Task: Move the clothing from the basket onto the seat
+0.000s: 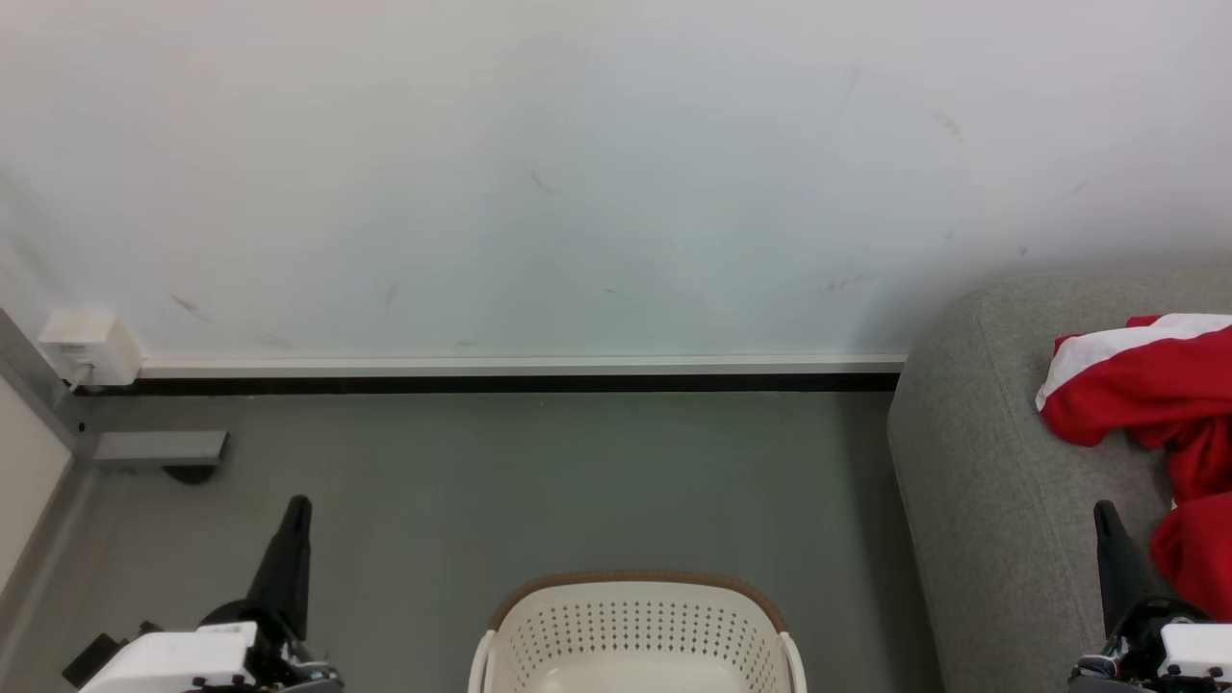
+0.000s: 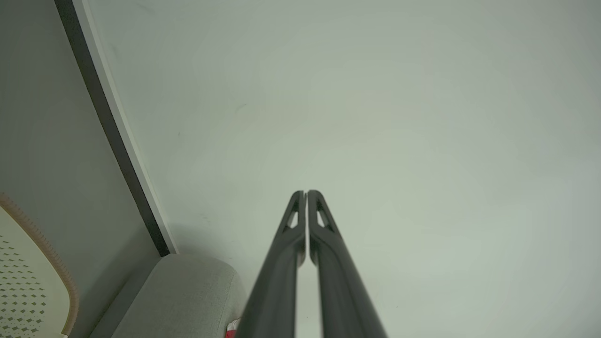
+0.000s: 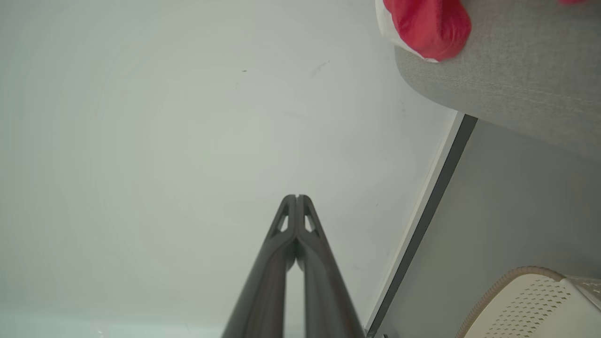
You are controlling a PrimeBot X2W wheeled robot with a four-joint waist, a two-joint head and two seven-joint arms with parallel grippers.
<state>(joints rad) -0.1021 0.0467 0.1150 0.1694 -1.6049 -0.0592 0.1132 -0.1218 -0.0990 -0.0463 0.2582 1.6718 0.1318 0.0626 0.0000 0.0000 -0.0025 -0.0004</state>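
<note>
Nearest, the left fingers stand pressed together with nothing between them at the lower left, over bare grey floor. The right fingers are likewise closed on nothing at the lower right, in front of the seat. Between them the basket sits on the floor, its brown rim curving away. The frame cuts off its near half, so I cannot fairly tell what lies inside, though the holed back wall that shows looks bare. A strip of open floor separates the basket's right handle from the seat's rounded left edge, and a wider stretch lies open to the basket's left and beyond it. The clothing lies heaped on the seat, in from that left edge, red with a white band and running off the right side of the head view. Its lower fold is near the right fingers but apart from them. Farther back, the floor ends at a dark gap under a white skirting board, which runs to the seat's back corner. At the far left a small white box sits against the wall, above a grey bracket.
</note>
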